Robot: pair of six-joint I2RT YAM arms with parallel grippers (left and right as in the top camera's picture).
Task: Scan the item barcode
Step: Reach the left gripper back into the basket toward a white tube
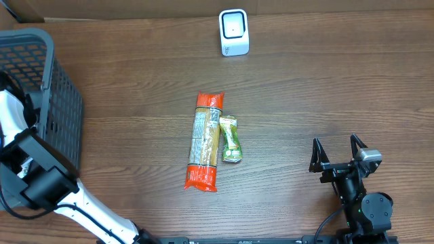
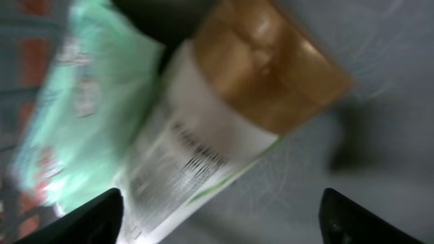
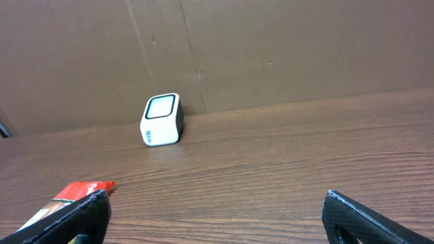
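Inside the basket (image 1: 62,102), the gold-capped bottle (image 2: 203,149) lies close under the left gripper (image 2: 220,215), whose jaws are wide with nothing clamped, its long axis diagonal to them; the right gripper (image 1: 337,153), wider still, is well apart.

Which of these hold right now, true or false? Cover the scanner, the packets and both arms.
1. The scanner stands near the far edge of the table. True.
2. The right fingers hold the orange-ended packet. False: they are open and empty; the packet lies mid-table.
3. The green sachet lies beside that packet. True.
4. The left fingers hover at the scanner. False: they are open in the basket, either side of a gold-capped bottle.
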